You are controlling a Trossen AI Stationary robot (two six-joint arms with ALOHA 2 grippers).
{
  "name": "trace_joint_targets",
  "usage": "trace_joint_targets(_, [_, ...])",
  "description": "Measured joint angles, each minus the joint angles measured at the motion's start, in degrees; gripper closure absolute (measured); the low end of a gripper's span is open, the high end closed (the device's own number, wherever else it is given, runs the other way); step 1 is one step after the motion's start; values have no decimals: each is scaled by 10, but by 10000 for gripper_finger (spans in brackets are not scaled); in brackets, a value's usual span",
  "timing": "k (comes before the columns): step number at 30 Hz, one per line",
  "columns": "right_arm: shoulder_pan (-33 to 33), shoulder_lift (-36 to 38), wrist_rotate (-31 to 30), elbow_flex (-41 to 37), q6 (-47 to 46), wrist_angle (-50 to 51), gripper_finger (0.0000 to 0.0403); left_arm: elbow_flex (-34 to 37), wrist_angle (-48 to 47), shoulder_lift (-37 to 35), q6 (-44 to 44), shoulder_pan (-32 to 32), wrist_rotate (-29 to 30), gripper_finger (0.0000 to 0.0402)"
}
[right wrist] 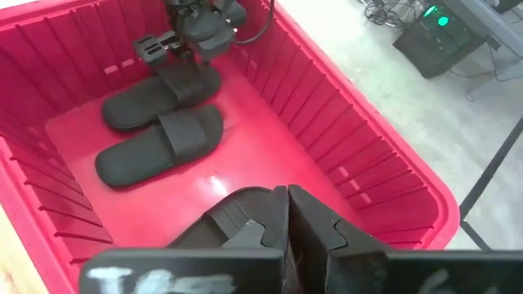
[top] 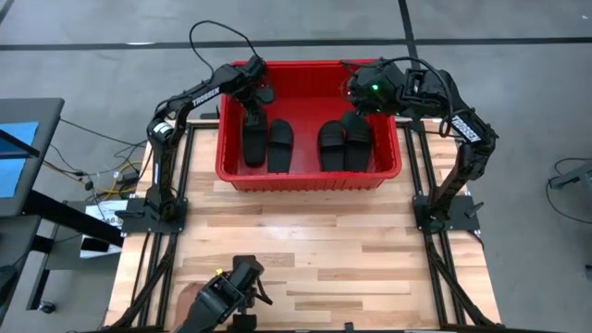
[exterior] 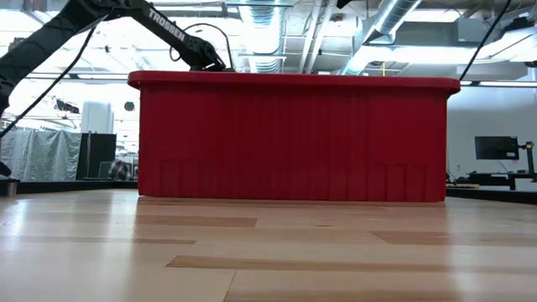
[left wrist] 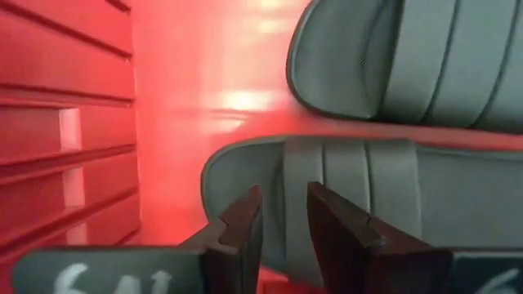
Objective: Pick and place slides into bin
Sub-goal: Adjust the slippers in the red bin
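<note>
All four slides sit inside the bin, flat on its red floor, long axes running from the far wall toward the near wall, side by side as two pairs. Left pair: slide 1 by the left wall and slide 2 just beside it. Right pair: slide 3 touching slide 4. Can't tell toe from heel in the high view. The bin stands at the far end of the desk, long side across it; low view shows only its ribbed front wall, contents hidden. Left claw is down in the bin's far-left corner over the far end of slide 1; in the left wrist view its fingers are slightly apart with a narrow gap, right above the slide's strap, holding nothing; contact with the strap I can't tell. Right claw is at the bin's far-right corner over the far end of slide 4; right wrist view shows its fingers pressed together, empty, with that slide's end directly beyond the tips. The same view shows the left pair across the bin, parallel, with the left claw sitting on the one nearest the wall.
</note>
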State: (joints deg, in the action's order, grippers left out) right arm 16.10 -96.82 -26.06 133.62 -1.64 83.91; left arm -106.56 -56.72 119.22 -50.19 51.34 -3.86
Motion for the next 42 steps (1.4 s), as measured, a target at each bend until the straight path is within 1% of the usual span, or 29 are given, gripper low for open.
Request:
trace_joint_targets(2, [0,0,0,0,0,0,403,8,11,-1,8,-3,1,313])
trace_joint_targets(6, [-1,0,-4,0,0,1,403,62,36,-1,10,-6,42,313])
trace_joint_targets(8, [-4,0,-13,0,-2,4,403,93,64,-2,5,-6,59,313])
trace_joint_targets(11, [-3,0,-15,0,-4,5,403,118,82,-3,6,-6,66,313])
trace_joint_targets(14, [-3,0,-15,0,-4,5,403,121,85,-3,12,-4,56,313])
trace_joint_targets(21, [-3,0,-15,0,-4,5,403,121,70,-3,34,-19,66,313])
trace_joint_targets(27, [-3,0,-15,0,-4,5,403,122,51,-7,45,-34,102,313])
trace_joint_targets(30, [-3,0,-15,0,-4,5,403,122,47,-17,47,-37,108,313])
trace_joint_targets(33, [-3,0,-18,0,-4,5,403,123,64,-36,44,-35,108,313])
trace_joint_targets(37, [-3,0,-25,0,-4,5,403,123,115,-57,25,-28,108,313])
trace_joint_targets(39, [-3,0,-26,0,-4,5,403,123,138,-58,16,-19,108,313])
trace_joint_targets(42, [-3,0,-25,0,-4,5,403,123,141,-57,7,-4,104,313])
